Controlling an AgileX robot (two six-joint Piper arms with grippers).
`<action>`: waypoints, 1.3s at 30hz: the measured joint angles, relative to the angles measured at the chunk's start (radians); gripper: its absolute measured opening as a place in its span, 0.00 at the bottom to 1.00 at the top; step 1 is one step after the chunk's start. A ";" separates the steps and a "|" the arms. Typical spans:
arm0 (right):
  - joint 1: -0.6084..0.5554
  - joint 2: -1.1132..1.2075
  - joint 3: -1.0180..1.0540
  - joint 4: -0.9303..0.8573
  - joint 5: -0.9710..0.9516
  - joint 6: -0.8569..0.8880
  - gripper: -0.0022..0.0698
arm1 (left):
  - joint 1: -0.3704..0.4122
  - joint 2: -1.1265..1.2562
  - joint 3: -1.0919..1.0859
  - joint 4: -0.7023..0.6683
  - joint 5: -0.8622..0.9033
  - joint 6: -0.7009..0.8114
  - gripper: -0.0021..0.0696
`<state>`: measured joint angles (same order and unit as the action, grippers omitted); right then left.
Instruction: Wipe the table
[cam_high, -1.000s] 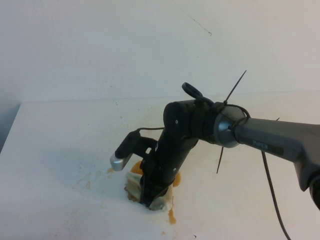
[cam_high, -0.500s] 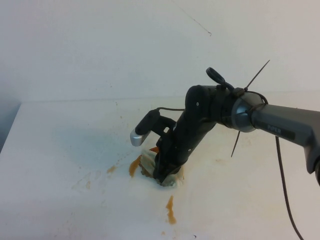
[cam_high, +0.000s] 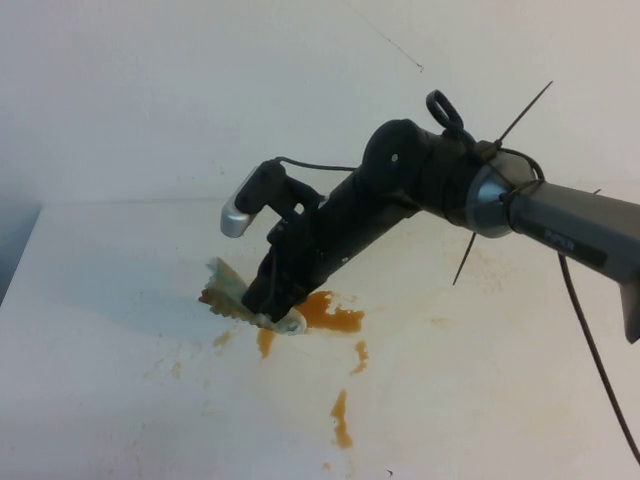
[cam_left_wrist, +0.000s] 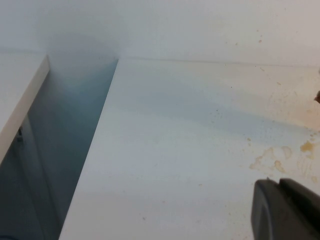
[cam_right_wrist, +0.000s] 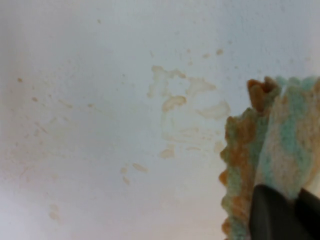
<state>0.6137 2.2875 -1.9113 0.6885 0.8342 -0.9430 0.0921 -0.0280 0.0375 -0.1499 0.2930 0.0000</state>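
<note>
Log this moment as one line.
right tool: shut on cloth, at orange spill | left tool: above table, left part | wipe: not done

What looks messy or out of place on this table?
Orange sauce smears the middle of the table, streaks trailing nearer. The right gripper holds a stained cloth at the smear's left end; the left gripper hangs over the table's left side.

Cloth (cam_high: 226, 287): pale green-white wipe with a scalloped edge, stained orange-brown, crumpled, pinched in the right gripper (cam_high: 272, 312) and pressed onto the white table (cam_high: 100, 390), left of centre. An orange-brown spill (cam_high: 332, 317) lies just right of it. Thinner streaks (cam_high: 341, 420) lie nearer.
</note>
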 joint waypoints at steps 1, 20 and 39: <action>0.009 0.002 -0.009 0.007 0.000 -0.002 0.07 | 0.000 0.000 0.000 0.000 0.000 0.000 0.03; -0.008 0.156 -0.027 0.005 -0.121 0.090 0.07 | 0.000 0.000 0.000 0.000 0.000 0.000 0.03; -0.150 0.160 -0.174 -0.024 0.015 -0.029 0.07 | 0.000 0.000 0.000 0.000 0.000 0.000 0.03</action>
<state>0.4641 2.4476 -2.0858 0.6644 0.8495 -0.9725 0.0921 -0.0280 0.0375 -0.1499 0.2930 0.0000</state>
